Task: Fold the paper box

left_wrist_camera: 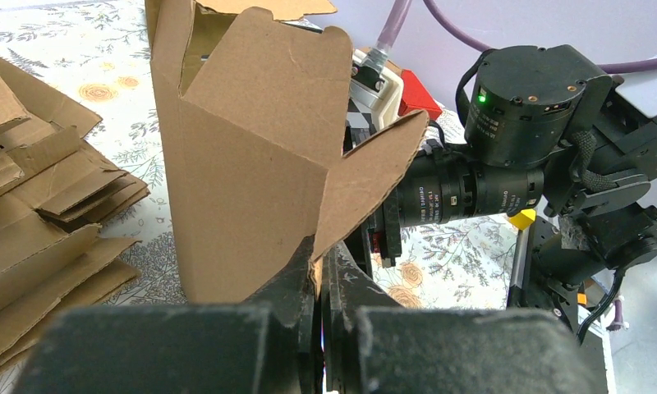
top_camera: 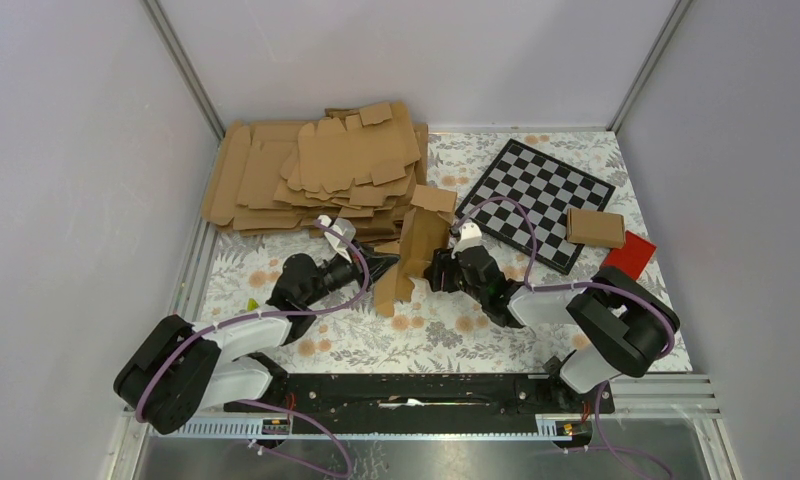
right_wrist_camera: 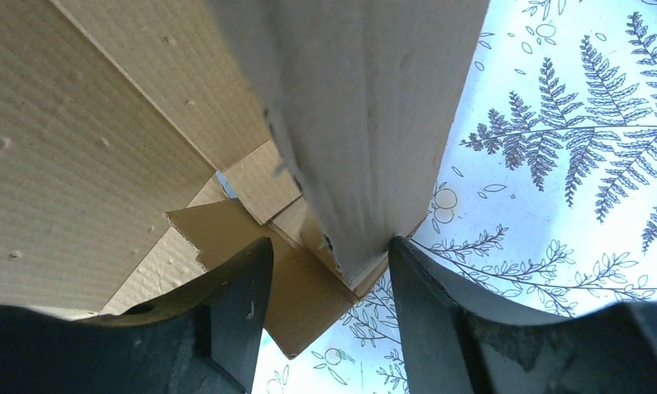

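Note:
The paper box (top_camera: 413,245) is a brown cardboard piece, partly formed into a tube, standing tilted on the floral mat between my two grippers. In the left wrist view the box (left_wrist_camera: 243,164) stands upright with open flaps. My left gripper (left_wrist_camera: 322,267) is shut on the lower corner of one side flap. My left gripper (top_camera: 384,265) sits at the box's left side. My right gripper (top_camera: 438,268) is at its right side. In the right wrist view my right gripper (right_wrist_camera: 329,263) is open around a bottom corner of the box (right_wrist_camera: 366,123), and the right finger (right_wrist_camera: 440,312) touches the box wall.
A thick stack of brown card sheets (top_camera: 316,170) lies at the back left. A chessboard (top_camera: 541,195) lies at the back right, with a small folded carton (top_camera: 594,227) and a red block (top_camera: 628,255) on its right edge. The right arm's wrist (left_wrist_camera: 539,123) is close to the right of the box.

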Robot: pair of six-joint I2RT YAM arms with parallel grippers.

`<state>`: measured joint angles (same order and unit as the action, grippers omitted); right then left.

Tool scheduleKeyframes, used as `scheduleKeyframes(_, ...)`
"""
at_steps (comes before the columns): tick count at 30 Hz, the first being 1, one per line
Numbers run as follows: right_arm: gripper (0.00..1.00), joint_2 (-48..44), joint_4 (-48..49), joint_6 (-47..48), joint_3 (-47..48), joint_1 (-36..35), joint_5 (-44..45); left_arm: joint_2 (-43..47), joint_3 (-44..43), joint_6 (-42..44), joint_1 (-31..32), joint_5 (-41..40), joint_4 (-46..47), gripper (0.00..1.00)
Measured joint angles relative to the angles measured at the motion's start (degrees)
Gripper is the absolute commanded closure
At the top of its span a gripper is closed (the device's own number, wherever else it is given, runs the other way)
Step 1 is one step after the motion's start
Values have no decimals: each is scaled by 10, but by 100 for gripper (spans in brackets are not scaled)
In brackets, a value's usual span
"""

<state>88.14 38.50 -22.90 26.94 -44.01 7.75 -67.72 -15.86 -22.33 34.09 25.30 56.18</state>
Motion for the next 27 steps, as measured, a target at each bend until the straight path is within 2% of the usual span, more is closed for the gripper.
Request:
scheduleKeyframes(2, 48, 0, 0, -1, 0, 0, 1, 0, 0, 0, 1, 0, 0, 100)
scheduleKeyframes(3, 49, 0, 0, -1, 0, 0, 2, 0, 0, 0, 1, 0, 0, 100)
scheduleKeyframes(6, 41, 0, -1, 2, 0, 0, 4, 0, 0, 0, 1, 0, -1, 100)
scheduleKeyframes(10, 40, 0, -9, 15, 4, -1, 14, 2, -3, 0, 2, 1, -9, 100)
scheduleKeyframes(12, 45, 0, -11, 23, 7, -1, 20, 6, -3, 0, 3, 1, -15, 100)
scheduleKeyframes(14, 54, 0, -16, 30, 11, -2, 24, 9, -5, 2, 3, 1, -23, 100)
scheduleKeyframes(15, 55, 0, -18, 33, 13, -2, 26, 9, -6, 3, 3, 0, -26, 100)
scheduleKeyframes(16, 52, 0, -19, 36, 13, -2, 28, 9, -9, 4, 3, 0, -30, 100)
scheduleKeyframes(21, 25, -1, -23, 45, 13, -2, 29, 9, -15, 8, 5, 0, -40, 100)
scheduleKeyframes(27, 6, -12, -23, 51, 14, -2, 29, 9, -21, 12, 7, 0, -52, 100)
